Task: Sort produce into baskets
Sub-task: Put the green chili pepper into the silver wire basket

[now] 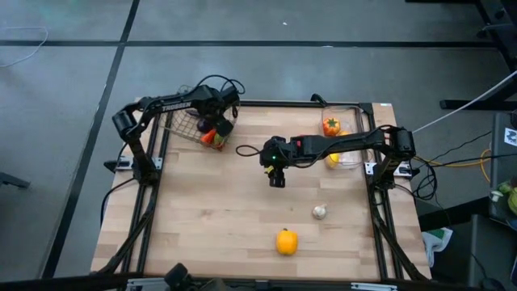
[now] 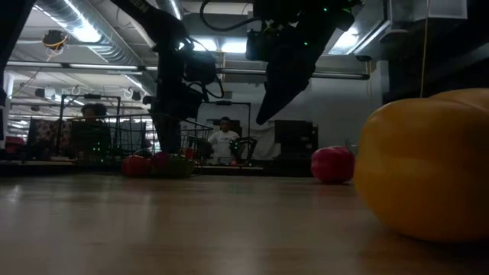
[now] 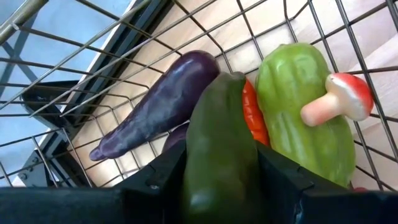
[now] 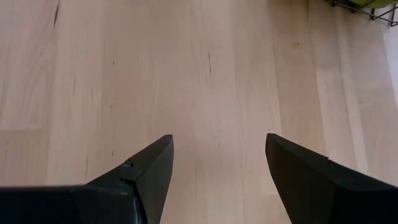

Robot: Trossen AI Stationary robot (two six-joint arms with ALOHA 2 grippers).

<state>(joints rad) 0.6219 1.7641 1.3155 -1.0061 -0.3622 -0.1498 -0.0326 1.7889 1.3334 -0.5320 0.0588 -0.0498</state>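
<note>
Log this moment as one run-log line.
left gripper: shut on dark green vegetable, inside wire basket | right gripper: open, empty, over table centre | loose: yellow pepper, garlic bulb

Both arms are dark, nearly black, built of slim tube segments with chunky joints. The left arm [image 1: 166, 105] carries white lettering along its upper link and loose black cables looping over its wrist. The right arm [image 1: 339, 145] shows a small green light by its wrist. The right pincer [image 4: 217, 168] has two black, wedge-shaped fingers [image 4: 146, 171].

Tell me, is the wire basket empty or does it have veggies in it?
Not empty. The wire basket holds a purple eggplant, a green pepper and a mushroom.
</note>
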